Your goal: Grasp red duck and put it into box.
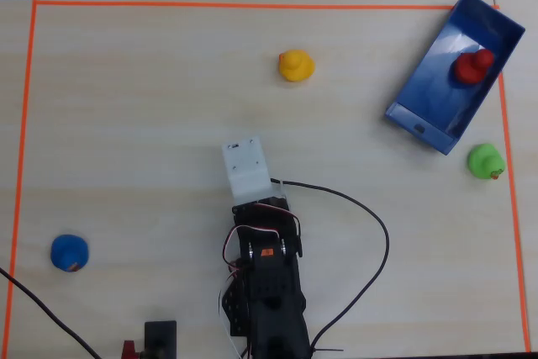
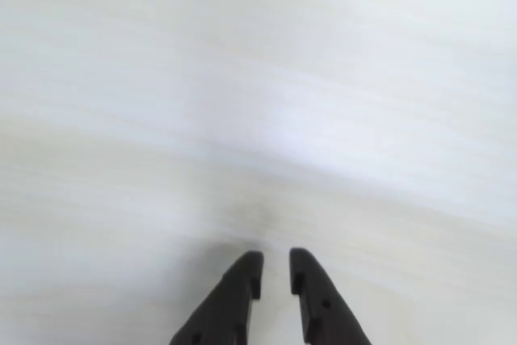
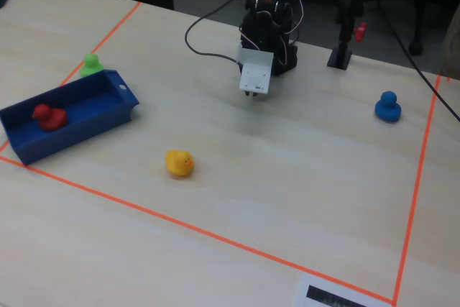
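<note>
The red duck [image 1: 473, 65] lies inside the blue box [image 1: 420, 119] at the table's upper right in the overhead view. In the fixed view the red duck [image 3: 47, 116] rests in the left half of the box [image 3: 79, 133]. My arm [image 1: 265, 275] is folded back near the table's lower middle, far from the box, with its white camera block [image 3: 256, 75] pointing down. In the wrist view my gripper [image 2: 276, 258] hangs over bare table with a narrow gap between its black fingers and nothing in it.
A yellow duck [image 1: 296, 65] stands mid-table, a green duck [image 1: 485, 161] just below the box, and a blue duck [image 1: 69, 252] at the lower left. Orange tape [image 1: 252, 5] frames the work area. A black cable [image 1: 382, 237] loops right of the arm.
</note>
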Controlling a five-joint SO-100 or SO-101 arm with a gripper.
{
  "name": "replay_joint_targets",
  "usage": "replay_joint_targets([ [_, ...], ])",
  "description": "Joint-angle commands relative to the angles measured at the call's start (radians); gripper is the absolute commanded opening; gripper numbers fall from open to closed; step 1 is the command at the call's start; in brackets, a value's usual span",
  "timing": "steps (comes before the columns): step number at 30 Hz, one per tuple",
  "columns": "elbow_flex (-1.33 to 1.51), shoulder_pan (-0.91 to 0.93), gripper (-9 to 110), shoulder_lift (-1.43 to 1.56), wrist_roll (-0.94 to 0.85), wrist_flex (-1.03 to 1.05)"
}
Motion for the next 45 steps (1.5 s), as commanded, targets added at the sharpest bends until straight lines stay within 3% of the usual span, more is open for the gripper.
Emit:
replay_joint_targets([
  [1,0.021,-0.008,0,0.008,0.0,0.011],
  [45,0.063,-0.005,2,0.009,0.078,0.037],
])
